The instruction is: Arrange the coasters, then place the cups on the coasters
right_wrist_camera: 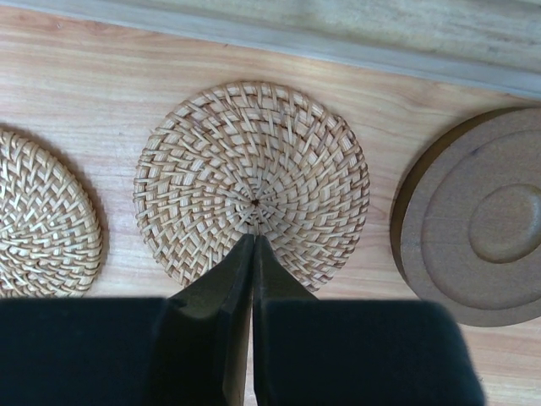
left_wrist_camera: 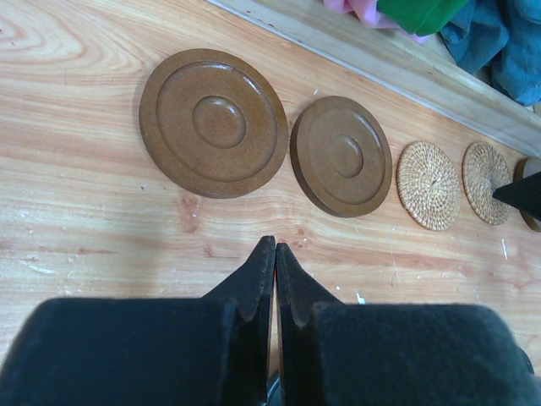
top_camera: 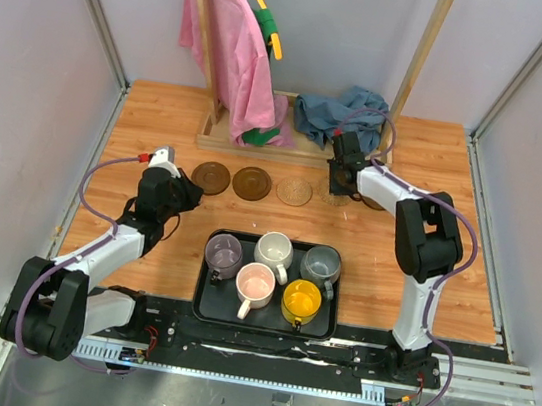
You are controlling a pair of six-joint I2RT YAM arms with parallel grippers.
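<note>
Five coasters lie in a row on the wooden table: two dark brown ones [left_wrist_camera: 213, 123] [left_wrist_camera: 341, 156], two tan woven ones [left_wrist_camera: 428, 185] [right_wrist_camera: 252, 186], and a third dark one [right_wrist_camera: 482, 220] at the right end. My right gripper [right_wrist_camera: 254, 239] is shut and empty, its tips over the middle of the right woven coaster. My left gripper [left_wrist_camera: 275, 245] is shut and empty, over bare table just in front of the two left dark coasters. Five cups stand in the black tray [top_camera: 265, 315]: purple-grey [top_camera: 222, 254], white [top_camera: 273, 251], grey-blue [top_camera: 321, 264], pink [top_camera: 255, 285], yellow [top_camera: 302, 299].
A wooden rack base [top_camera: 249, 141] runs along the back, right behind the coaster row. A pink cloth [top_camera: 234, 51] hangs from it, and a blue cloth [top_camera: 339, 115] is heaped at its right. Grey walls close in both sides.
</note>
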